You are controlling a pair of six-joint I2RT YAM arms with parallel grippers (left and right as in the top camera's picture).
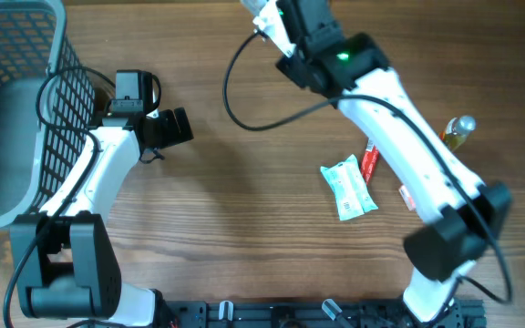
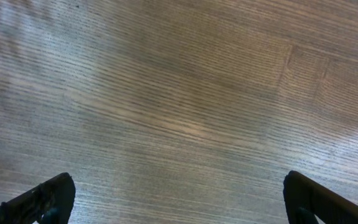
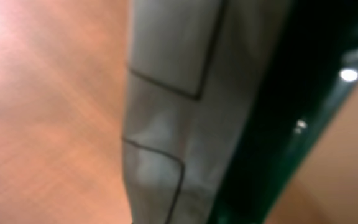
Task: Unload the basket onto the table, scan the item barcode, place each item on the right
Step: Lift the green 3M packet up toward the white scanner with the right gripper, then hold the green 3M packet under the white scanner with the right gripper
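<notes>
Candidate items lie on the table at the right: a pale green and white packet, a red stick packet, a small red and white piece and a small bottle. My left gripper hangs open over bare wood, far left of them. My right gripper is at the table's far edge, shut on another green and white packet. That packet fills the blurred right wrist view, and no fingers or barcode show there.
A grey wire basket stands at the left edge beside the left arm. A black cable loops over the table below the right wrist. The right arm crosses above the items.
</notes>
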